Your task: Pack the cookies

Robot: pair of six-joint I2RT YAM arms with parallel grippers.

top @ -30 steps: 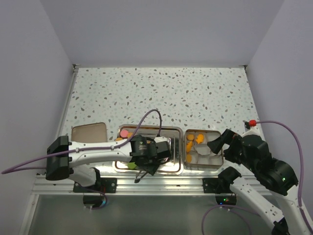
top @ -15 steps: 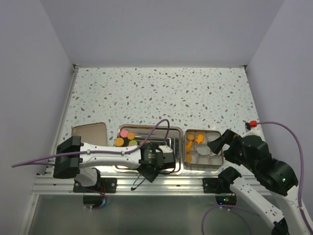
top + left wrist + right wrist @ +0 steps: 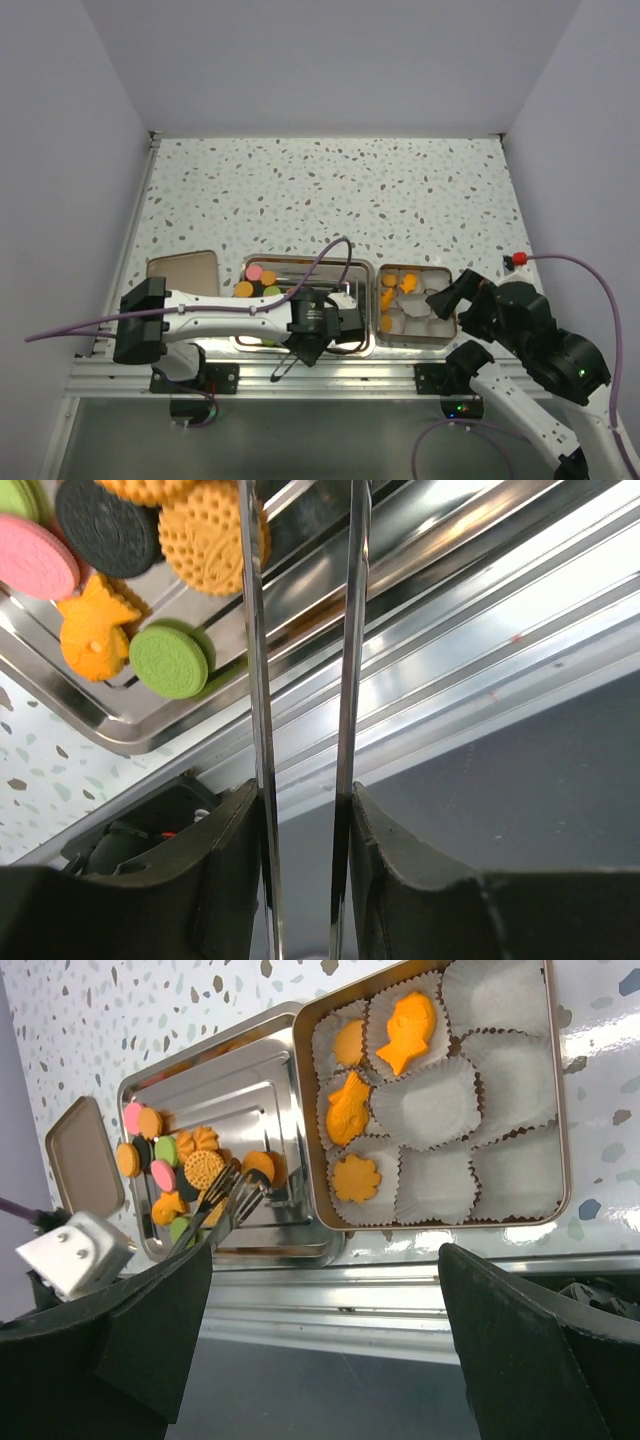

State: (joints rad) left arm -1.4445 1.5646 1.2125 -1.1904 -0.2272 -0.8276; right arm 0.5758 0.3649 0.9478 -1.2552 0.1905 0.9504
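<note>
Fingers point(image 3: 225, 880) of the left end effector point(image 3: 305, 805) are clenched on a pair of long thin metal tongs point(image 3: 255, 680). One black finger presses on each blade, and the two blades stand narrowly apart. The tips reach into the shallow rectangular steel tray point(image 3: 240, 1080), among the loose cookies point(image 3: 205, 1168). The left wrist view cuts the tips off, so I cannot tell if a piece is caught between them. Roughly a dozen cookies lie crowded at the tray end away from the tin, among them a round orange dotted biscuit point(image 3: 210, 535), a green disc point(image 3: 170, 660), a pink disc point(image 3: 35, 555), a dark sandwich disc point(image 3: 108, 525) and an orange fish point(image 3: 95, 630). Just beside the tray stands the square metal tin point(image 3: 561, 1110) with nine white crinkled paper cups point(image 3: 430, 1100) in three rows. Four cups carry orange cookies: one round, two fish, one flower. Five cups are empty, so I judge the packing less than half done. The right end effector point(image 3: 325, 1260) is released, its fingers spread wide with nothing between them, and it hovers near the tin's near right corner. A tan rounded lid point(image 3: 85, 1160) lies on the speckled white table point(image 3: 330, 190) on the far side of the tray from the tin, out of the way. The filled cups are mostly on the tin's side next to the tray, so the tongs must pass over them and over both metal walls. The right arm there may also crowd the approach.
</note>
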